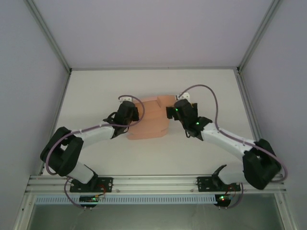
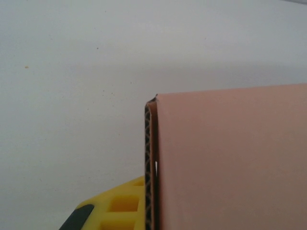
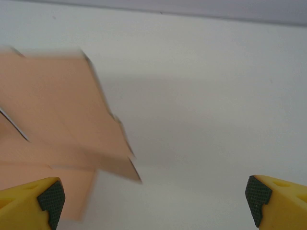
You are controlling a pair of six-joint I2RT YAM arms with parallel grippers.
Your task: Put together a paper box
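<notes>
The paper box (image 1: 151,122) is a salmon-pink card sheet, partly folded, in the middle of the white table between both arms. My left gripper (image 1: 133,113) is at the sheet's left edge and shut on it. In the left wrist view the card's corrugated folded edge (image 2: 150,167) runs upright right beside one yellow finger (image 2: 120,208), and the pink face (image 2: 230,158) hides the other finger. My right gripper (image 3: 154,203) stands open just right of the sheet with nothing between its fingertips. The paper box (image 3: 57,110) shows blurred at that view's left, with notched flaps.
Grey enclosure walls with metal frame posts (image 1: 52,38) border the white table (image 1: 206,91) on the left, right and back. The arm bases sit on a rail (image 1: 158,184) at the near edge.
</notes>
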